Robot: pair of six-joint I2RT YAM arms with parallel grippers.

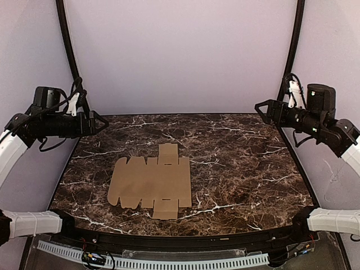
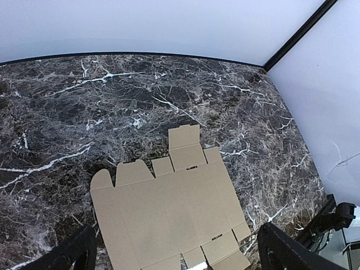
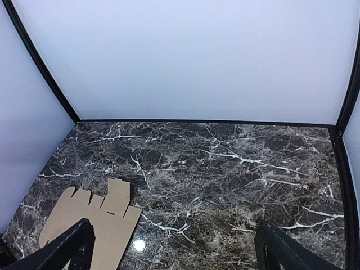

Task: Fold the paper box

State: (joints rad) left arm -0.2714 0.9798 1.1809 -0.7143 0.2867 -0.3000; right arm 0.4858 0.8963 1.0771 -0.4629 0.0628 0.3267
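One paper box (image 1: 151, 183) lies as a flat, unfolded sheet left of centre on the dark marble table (image 1: 242, 163). Its long axis runs left to right, with the scalloped tabs toward its left end. Two grippers hang well apart from it, the left gripper (image 1: 100, 122) and the right gripper (image 1: 263, 108), both spread wide and holding nothing.

A dark marble-patterned table (image 1: 236, 163) with white veins sits inside pale lilac walls (image 1: 180, 50); black corner struts (image 1: 66, 34) rise at 11 and 1 o'clock.
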